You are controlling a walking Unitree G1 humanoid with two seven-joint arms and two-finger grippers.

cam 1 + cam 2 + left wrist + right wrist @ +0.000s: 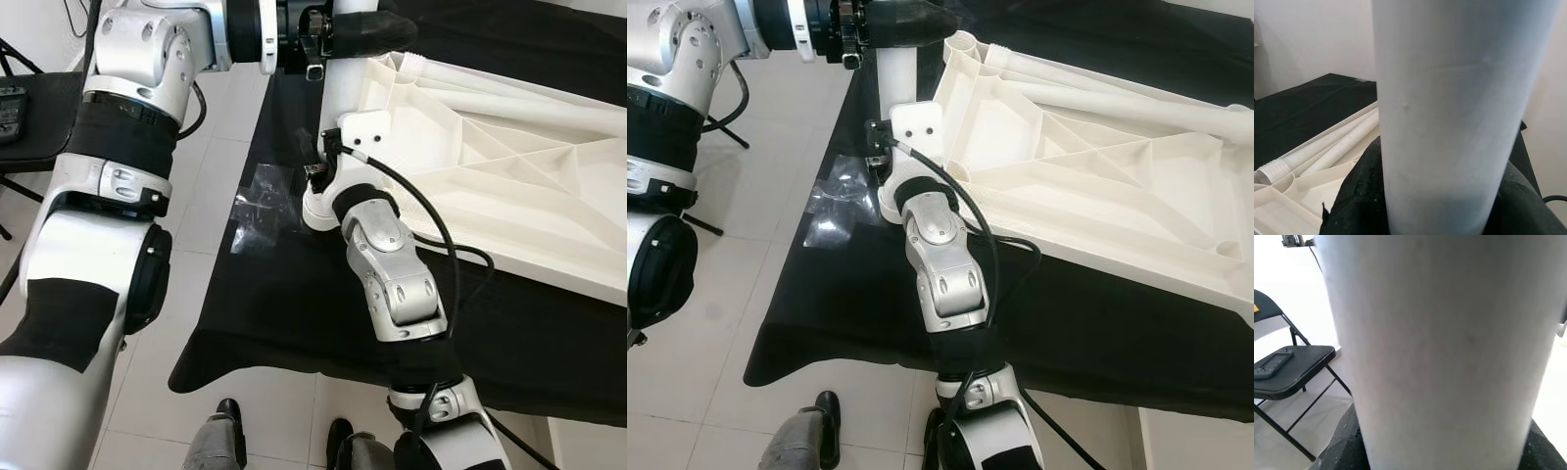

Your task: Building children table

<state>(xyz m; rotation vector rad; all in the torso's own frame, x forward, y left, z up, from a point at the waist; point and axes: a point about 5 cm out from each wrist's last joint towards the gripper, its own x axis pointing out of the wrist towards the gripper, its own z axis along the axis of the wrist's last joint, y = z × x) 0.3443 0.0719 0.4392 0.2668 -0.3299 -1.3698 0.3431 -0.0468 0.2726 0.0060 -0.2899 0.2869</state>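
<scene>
- We see an upside-down white plastic children's table top (pixel 1097 186), its ribbed underside facing up, lying on a surface covered with a black cloth (pixel 872 323).
- A white plastic tubular table leg (pixel 343 127) is held upright at the corner of the table top nearest the robot's left, with its lower end in the air above the table.
- Our left gripper (pixel 367 34) reaches in from the left at the upper part of the leg; its black fingers (pixel 1352 196) wrap round the tube, one on either side, so it is clamped on the leg.
- Our right gripper (pixel 328 191) comes up from below and meets the leg near its base; in the right wrist view the black fingers (pixel 1342 445) sit on both sides of the tube, gripping it as well.
- A black cable (pixel 431 220) loops from the right wrist down along the silver forearm.
- Two more white tubular legs (pixel 1117 103) lie flat on the far part of the table top, side by side; one shows a threaded end (pixel 1273 171) in the left wrist view.
- A crumpled clear plastic bag (pixel 257 211) lies on the black cloth near the table top, towards the robot's left.
- A black folding chair (pixel 1293 372) stands on the pale tiled floor (pixel 225 127) to the left, with a dark handheld device (pixel 1271 364) on its seat.
- At the bottom edge, a person's dark shoes (pixel 230 416) and grey trouser legs stand on the tiles close to the cloth.
</scene>
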